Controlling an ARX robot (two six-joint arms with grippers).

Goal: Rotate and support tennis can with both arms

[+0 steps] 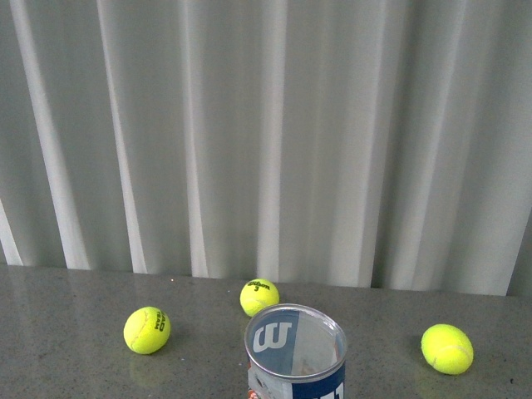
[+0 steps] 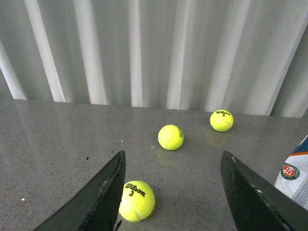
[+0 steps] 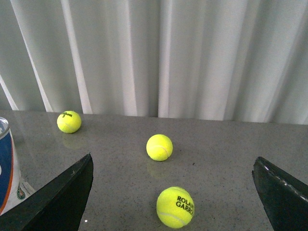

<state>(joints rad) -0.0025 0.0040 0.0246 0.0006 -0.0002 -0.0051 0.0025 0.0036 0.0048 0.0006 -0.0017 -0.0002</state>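
The tennis can point(image 1: 295, 349) stands upright at the near middle of the table, its open silver-rimmed mouth facing up, blue label with a white W showing. Neither arm shows in the front view. In the left wrist view my left gripper point(image 2: 173, 154) is open, with only a corner of the tennis can point(image 2: 294, 174) at the frame's edge, outside the fingers. My right gripper point(image 3: 173, 159) is also open, and the tennis can point(image 3: 6, 168) sits beyond one of its fingers point(image 3: 67, 197). Neither gripper touches the can.
Five yellow-green balls lie on the grey table point(image 1: 66, 366): two left point(image 1: 147, 330), one behind the can point(image 1: 259, 297), two right point(image 1: 447, 348). One ball point(image 2: 137, 200) rests by the left gripper's finger, another point(image 3: 175, 207) between the right gripper's fingers. A white curtain point(image 1: 266, 133) hangs behind.
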